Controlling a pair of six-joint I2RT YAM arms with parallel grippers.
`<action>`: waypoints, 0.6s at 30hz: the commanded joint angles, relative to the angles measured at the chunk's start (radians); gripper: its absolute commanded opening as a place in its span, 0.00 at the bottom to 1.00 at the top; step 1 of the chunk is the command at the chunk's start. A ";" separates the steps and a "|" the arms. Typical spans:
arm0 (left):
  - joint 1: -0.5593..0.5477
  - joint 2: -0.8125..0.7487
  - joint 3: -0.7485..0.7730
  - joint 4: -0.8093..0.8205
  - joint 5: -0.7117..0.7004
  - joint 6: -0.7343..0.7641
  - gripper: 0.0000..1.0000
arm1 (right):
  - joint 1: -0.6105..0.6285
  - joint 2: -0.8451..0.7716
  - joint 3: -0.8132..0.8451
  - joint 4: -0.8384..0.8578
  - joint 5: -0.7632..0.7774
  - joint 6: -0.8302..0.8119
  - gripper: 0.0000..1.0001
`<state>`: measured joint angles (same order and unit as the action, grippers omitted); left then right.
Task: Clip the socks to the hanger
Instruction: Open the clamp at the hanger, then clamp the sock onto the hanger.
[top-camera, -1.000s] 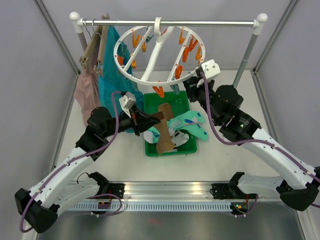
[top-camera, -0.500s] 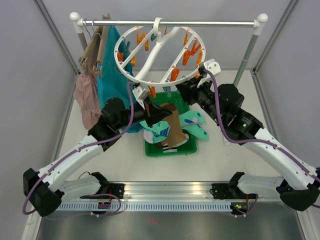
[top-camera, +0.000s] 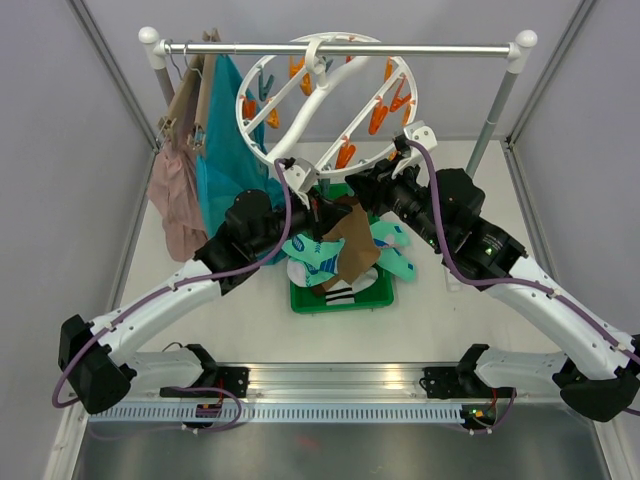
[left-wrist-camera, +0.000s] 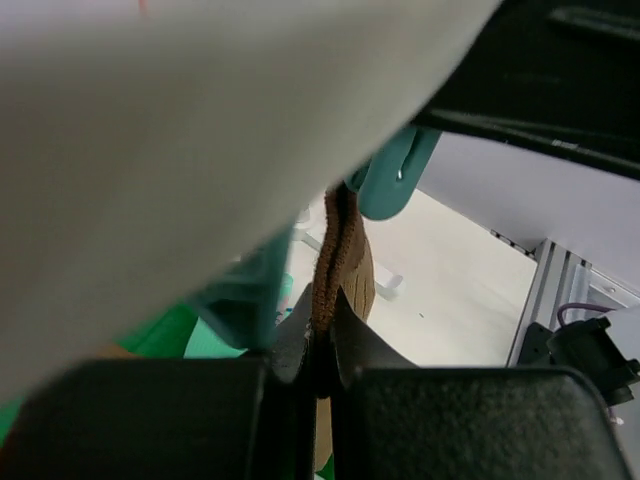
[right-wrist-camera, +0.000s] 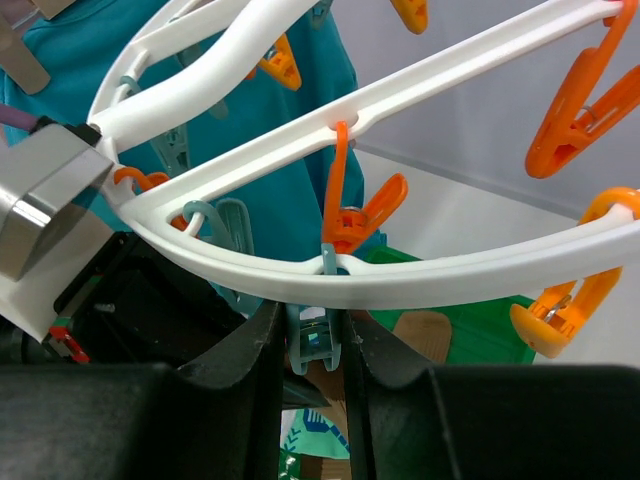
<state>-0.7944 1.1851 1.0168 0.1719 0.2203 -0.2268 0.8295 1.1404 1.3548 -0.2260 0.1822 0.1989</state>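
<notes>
Below the hanger (right-wrist-camera: 400, 278), only right wrist shows teal peg (right-wrist-camera: 318, 340) gripped.

The top camera looks down from 6 o'clock toward 12; both wrist cameras sit close under the hanger (top-camera: 308, 100).

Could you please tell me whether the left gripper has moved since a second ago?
Yes: against the green bin, the left gripper, shut on the brown sock, has moved rightward and toward the hanger.
</notes>
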 joint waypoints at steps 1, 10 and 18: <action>-0.006 0.005 0.063 0.023 -0.067 0.050 0.02 | 0.005 -0.002 0.035 -0.010 0.014 0.014 0.00; -0.032 0.028 0.083 -0.005 -0.065 0.078 0.02 | 0.007 0.015 0.066 -0.024 0.056 0.004 0.00; -0.085 0.016 0.060 -0.017 -0.157 0.112 0.02 | 0.013 0.024 0.076 -0.045 0.089 0.004 0.00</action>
<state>-0.8673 1.2121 1.0576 0.1478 0.1192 -0.1612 0.8360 1.1587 1.3895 -0.2672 0.2401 0.1982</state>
